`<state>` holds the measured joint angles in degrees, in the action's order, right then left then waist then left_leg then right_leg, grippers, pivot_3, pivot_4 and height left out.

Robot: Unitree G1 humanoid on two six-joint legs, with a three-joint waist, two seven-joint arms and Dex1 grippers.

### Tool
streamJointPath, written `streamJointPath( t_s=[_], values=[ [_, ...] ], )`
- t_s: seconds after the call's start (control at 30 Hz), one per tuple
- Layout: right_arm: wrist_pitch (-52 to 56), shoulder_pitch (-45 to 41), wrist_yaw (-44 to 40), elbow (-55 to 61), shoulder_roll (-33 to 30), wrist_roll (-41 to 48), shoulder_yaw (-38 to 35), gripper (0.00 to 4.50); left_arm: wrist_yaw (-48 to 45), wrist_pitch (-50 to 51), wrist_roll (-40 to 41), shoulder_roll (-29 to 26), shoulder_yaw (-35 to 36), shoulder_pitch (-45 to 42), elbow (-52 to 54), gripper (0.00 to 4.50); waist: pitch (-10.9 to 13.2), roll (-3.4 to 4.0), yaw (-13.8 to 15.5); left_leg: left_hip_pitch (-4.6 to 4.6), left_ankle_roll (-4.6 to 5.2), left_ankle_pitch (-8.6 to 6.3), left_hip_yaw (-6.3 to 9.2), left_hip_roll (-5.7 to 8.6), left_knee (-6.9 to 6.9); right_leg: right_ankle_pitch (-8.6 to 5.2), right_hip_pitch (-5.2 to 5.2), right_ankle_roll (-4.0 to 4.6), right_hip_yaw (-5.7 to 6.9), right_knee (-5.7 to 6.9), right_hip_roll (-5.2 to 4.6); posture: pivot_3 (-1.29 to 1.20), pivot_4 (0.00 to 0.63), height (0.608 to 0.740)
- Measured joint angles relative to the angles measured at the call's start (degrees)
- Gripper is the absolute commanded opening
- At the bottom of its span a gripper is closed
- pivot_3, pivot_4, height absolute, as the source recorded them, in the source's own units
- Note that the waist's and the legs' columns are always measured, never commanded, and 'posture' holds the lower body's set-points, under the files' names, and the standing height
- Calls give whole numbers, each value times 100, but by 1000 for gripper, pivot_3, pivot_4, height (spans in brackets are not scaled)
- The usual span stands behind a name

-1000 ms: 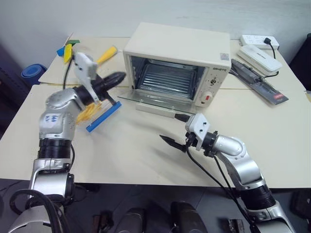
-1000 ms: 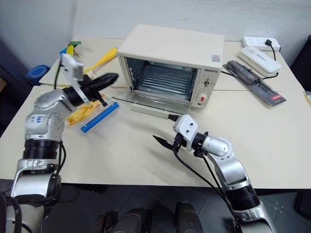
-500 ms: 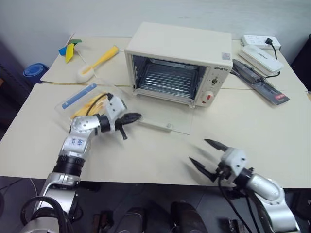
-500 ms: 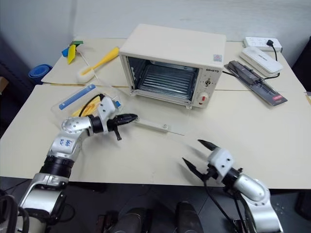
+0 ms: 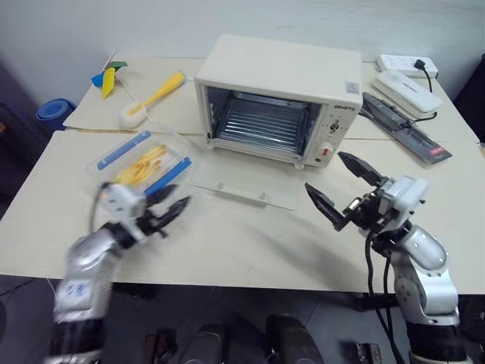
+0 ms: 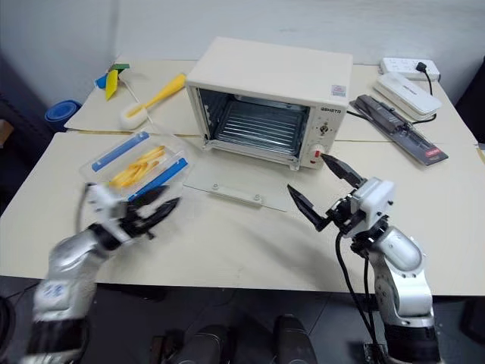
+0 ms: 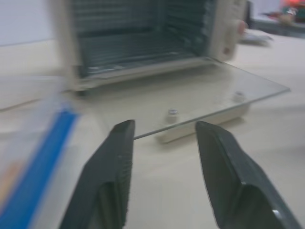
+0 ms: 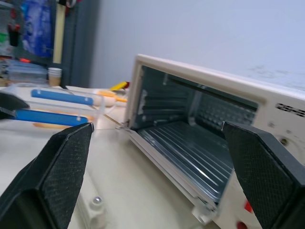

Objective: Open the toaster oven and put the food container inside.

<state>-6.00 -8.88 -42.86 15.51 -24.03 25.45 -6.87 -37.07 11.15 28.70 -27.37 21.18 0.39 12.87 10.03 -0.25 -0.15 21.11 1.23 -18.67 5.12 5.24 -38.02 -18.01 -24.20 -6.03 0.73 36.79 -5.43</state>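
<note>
The cream-white toaster oven point(image 5: 276, 72) stands at the back middle of the table. Its glass door point(image 5: 242, 186) lies folded down flat, and the wire rack point(image 5: 261, 125) shows inside. The food container point(image 5: 144, 161), clear with blue strips and yellow fries, rests on the table left of the oven. My left gripper point(image 5: 170, 208) hovers just in front of the container, open and empty, its fingers point(image 7: 114, 171) pointing toward the door. My right gripper point(image 5: 326, 173) hangs wide open and empty before the oven's right front corner, facing the cavity point(image 8: 190, 138).
A yellow-handled brush point(image 5: 151, 95) and a blue-and-yellow item point(image 5: 106, 76) lie at the back left. At the back right sit a power strip point(image 5: 405, 64), a white box point(image 5: 405, 91) and a flat black device point(image 5: 402, 129).
My left gripper, shut beside the door half a second ago, has drawn back toward the near edge and opened. My right gripper has risen from the near edge toward the oven's front right.
</note>
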Motion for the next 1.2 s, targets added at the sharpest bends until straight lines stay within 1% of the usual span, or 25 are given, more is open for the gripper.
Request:
streamJointPath(
  t_s=[0.07, 0.13, 0.17, 0.23, 0.33, 0.43, 0.57, 0.67, 0.73, 0.83, 0.97, 1.07, 1.17, 1.2],
  values=[
    [-29, -126, -210, -112, 7, 0, 146, 4500, 394, 415, 421, -8, 955, 835, 351, 3656, 0, 0, -31, -3, 2, -2, -4, 1, 3, 0, -1, 1, -9, 1, 2, 0, 150, 740],
    [-60, -241, -441, -210, -6, 5, 232, 4500, 668, 704, 736, 48, 1680, 1514, 454, 4319, 0, -1, -4, -4, 3, -2, -3, 1, 1, 0, 1, 1, -8, -4, 2, 0, 150, 740],
    [-84, -307, -555, -261, -15, 9, 272, 4500, 786, 793, 861, 116, 1975, 1754, 460, 4474, 0, -1, 23, -3, 4, -3, -2, 2, -3, 0, 6, 1, -5, -7, 1, 0, 150, 740],
    [-139, -429, -789, -294, -30, 29, 384, 4500, 987, 889, 1065, 206, 2460, 2024, 427, 4474, 0, -1, 118, -11, 7, -3, 15, 3, -6, 0, 33, 2, 6, -32, 2, 0, 150, 740],
    [-175, -612, -1065, -297, -64, 32, 484, 4500, 1310, 1049, 1329, 196, 2968, 2046, 363, 4474, 0, -1, 184, -32, 17, -10, 44, 7, -5, 2, 75, 3, 12, -64, 2, 0, 150, 740],
    [-190, -659, -1178, -305, -90, 32, 497, 4500, 1533, 1386, 1534, 56, 2946, 1786, 358, 4474, -1, -3, 201, -31, 19, -15, 56, 11, -4, 3, 80, 3, 13, -69, 3, 0, 150, 740],
    [-185, -831, -1210, -430, -84, 28, 568, 4500, 2132, 2244, 1915, -583, 2652, 710, 249, 4474, -3, -6, 154, -31, 13, -15, 57, 9, -4, 4, 72, 4, 14, -59, 6, 0, 150, 740],
    [-194, -912, -1203, -488, -73, -4, 600, 4500, 3005, 3674, 2395, -1170, 2250, -307, 36, 4474, -3, -7, 135, -35, 9, -16, 57, 9, -3, 4, 64, 5, 11, -34, 8, 0, 150, 740],
    [-219, -912, -1184, -489, -63, -25, 623, 4500, 3651, 4677, 2700, -1376, 2052, -915, -109, 4474, -3, -6, 77, -38, 9, -17, 54, 10, -1, 4, 60, 5, 2, -6, 10, 0, 150, 740],
    [-278, -818, -1139, -486, -50, -94, 643, 4500, 4419, 5569, 2840, -1334, 1938, -1625, -513, 4474, -4, -7, -8, -37, 6, -18, 53, 10, 1, 4, 52, 5, 3, 6, 13, 0, 150, 740],
    [-291, -740, -999, -479, 0, -171, 644, 4500, 4878, 6255, 2738, -1324, 1768, -2109, -804, 4474, -3, -7, -32, -38, 0, -15, 51, 9, 0, 3, 51, 5, 1, 7, 14, 0, 150, 740],
    [-312, -645, -875, -450, 42, -223, 647, 4500, 4863, 6374, 2531, -1325, 1520, -2452, -1002, 4474, -4, -8, 7, -39, -6, -11, 51, 10, -4, 3, 52, 6, 2, -2, 13, 0, 150, 740],
    [-386, -506, -777, -435, 146, -298, 676, 4500, 4745, 6244, 2154, -1276, 1169, -2864, -1545, 4474, -4, -7, 27, -41, -9, -8, 51, 13, -5, 3, 52, 6, 1, -2, 13, 0, 150, 740],
    [-396, -495, -752, -431, 164, -332, 690, 4500, 4716, 6182, 2020, -1255, 1081, -2962, -1732, 4293, -4, -8, 25, -41, -9, -8, 51, 13, -5, 3, 52, 6, 0, 0, 13, 0, 150, 740]
  ],
)
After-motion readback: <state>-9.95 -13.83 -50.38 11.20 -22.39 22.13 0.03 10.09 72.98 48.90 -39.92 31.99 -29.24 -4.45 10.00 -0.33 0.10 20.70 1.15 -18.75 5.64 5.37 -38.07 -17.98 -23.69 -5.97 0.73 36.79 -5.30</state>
